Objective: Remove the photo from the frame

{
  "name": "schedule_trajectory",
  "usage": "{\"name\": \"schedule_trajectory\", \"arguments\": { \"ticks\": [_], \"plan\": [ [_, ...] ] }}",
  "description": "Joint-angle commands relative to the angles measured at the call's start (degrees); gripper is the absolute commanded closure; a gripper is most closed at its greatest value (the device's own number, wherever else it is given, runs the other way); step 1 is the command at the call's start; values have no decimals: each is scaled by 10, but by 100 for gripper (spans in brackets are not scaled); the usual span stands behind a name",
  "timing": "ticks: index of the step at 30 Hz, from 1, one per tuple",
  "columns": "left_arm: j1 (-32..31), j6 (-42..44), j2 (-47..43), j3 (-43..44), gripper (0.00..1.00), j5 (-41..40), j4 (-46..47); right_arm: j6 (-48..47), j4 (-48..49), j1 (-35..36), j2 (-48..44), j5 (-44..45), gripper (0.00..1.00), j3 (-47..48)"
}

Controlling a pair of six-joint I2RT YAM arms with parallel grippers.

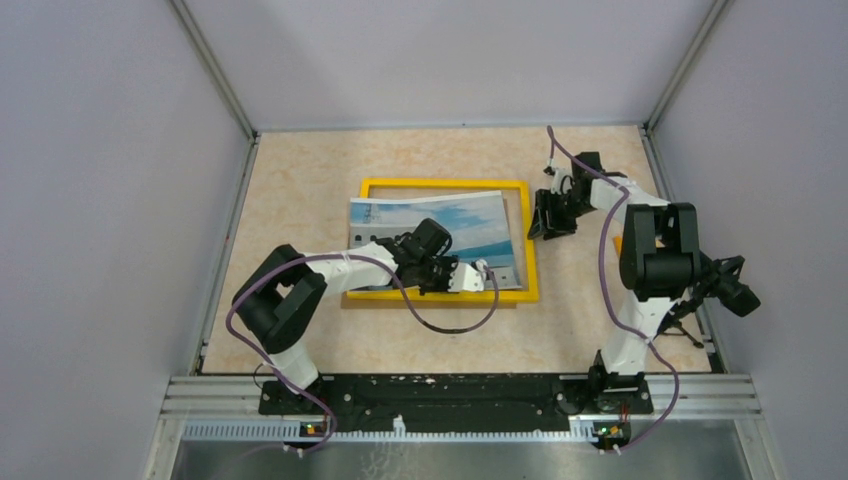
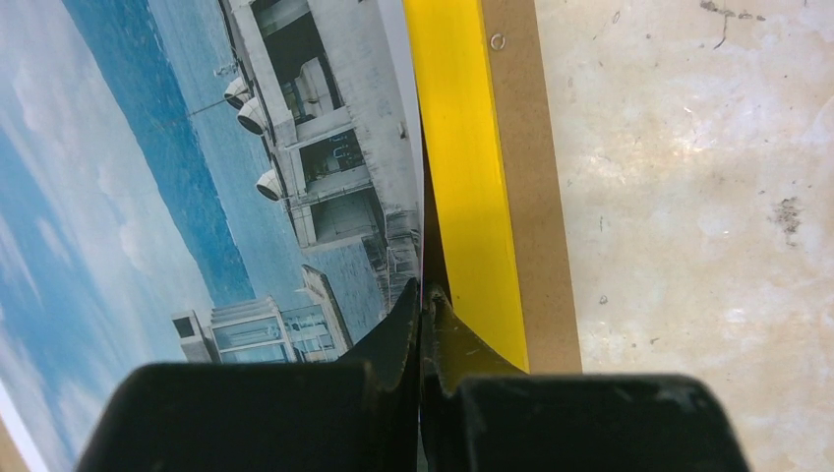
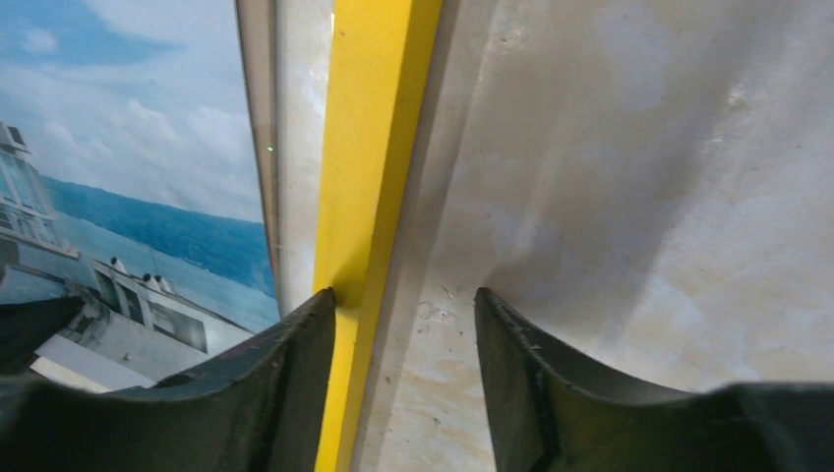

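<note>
Left fingers [image 2: 391,342] pinching photo [image 2: 148,157] edge, yellow frame [image 2: 462,177] rail lying alongside; right fingers [image 3: 295,383], spread, straddling frame rail on surface [image 3: 629,197].

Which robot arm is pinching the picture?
The left one. The left fingers are shut tight on the edge of the photo. The right fingers stand apart, with the yellow bar of the frame between them.
</note>
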Motion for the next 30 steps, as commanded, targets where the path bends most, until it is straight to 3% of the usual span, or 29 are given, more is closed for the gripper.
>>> {"name": "schedule_trajectory", "arguments": {
  "ticks": [1, 6, 9, 11, 15, 20, 21, 27, 30],
  "plan": [
    [-4, 66, -14, -9, 100, 19, 51, -7, 11, 9, 20, 1, 63, 9],
    [-3, 120, -3, -23, 100, 2, 68, -8, 12, 10, 26, 1, 71, 8],
    [-3, 128, 5, -23, 100, -13, 65, -11, 8, 11, 24, 1, 71, 13],
    [-4, 112, 4, -15, 98, -17, 54, -17, -3, 11, 22, 1, 65, 23],
    [-3, 59, -10, 8, 48, -29, 19, -32, -27, 11, -2, 2, 49, 42],
    [-3, 4, -70, 19, 16, -25, -28, -58, -48, 11, -60, -3, 30, 61],
    [-3, -9, -85, 20, 3, -29, -33, -64, -53, 11, -71, -8, 27, 68],
    [31, -92, -154, 75, 1, -31, -73, -77, -73, 11, -120, -29, 4, 141],
    [80, -144, -162, 131, 1, -1, -105, -72, -75, 13, -135, -43, 1, 185]
  ]
}}
